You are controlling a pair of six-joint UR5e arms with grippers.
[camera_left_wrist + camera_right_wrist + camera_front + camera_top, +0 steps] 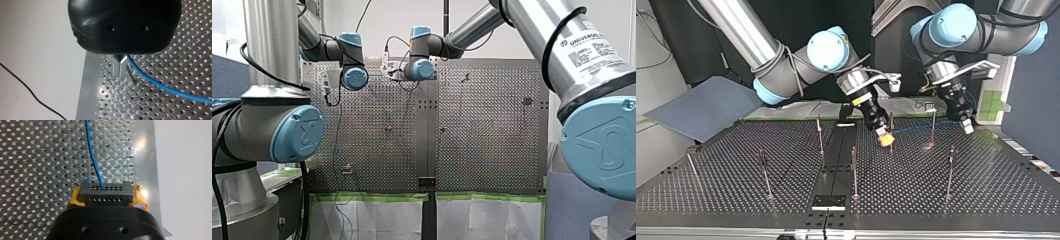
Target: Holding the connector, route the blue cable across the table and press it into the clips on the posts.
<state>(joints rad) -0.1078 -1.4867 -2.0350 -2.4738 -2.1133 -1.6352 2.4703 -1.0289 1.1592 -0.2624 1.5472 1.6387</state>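
- My right gripper (107,195) first: its two yellow pads (74,200) are clamped onto the two ends of one dark grey connector (105,188), which has rows of small holes across its face.
- One blue cable (93,157) comes out of the connector and runs straight ahead of the gripper, over the perforated table (37,157).
- Over to my left gripper (120,68): it has a black body and two metal fingers (115,67) drawn tight together. The cable emerges right at them and runs away low over the holes, so it looks pinched there.
- One thin post (131,75) stands just beside those fingers, rising from the table.
- In the top view, both arms reach down over the far half of the table, two grippers in all.
- The right one sits near the middle, its yellow pads just beside a post (891,125).
- From there the cable stretches across to the left gripper at the view's right, crossing another post (933,131) on the way. I cannot tell which side of it the cable passes.
- Post count: six upright posts (854,170), in two rows of three, plus a seventh thin rod (692,167) leaning near the table's left edge in that view.
- In the front view, the cable trails from under my left gripper toward the near edge and hangs over it.
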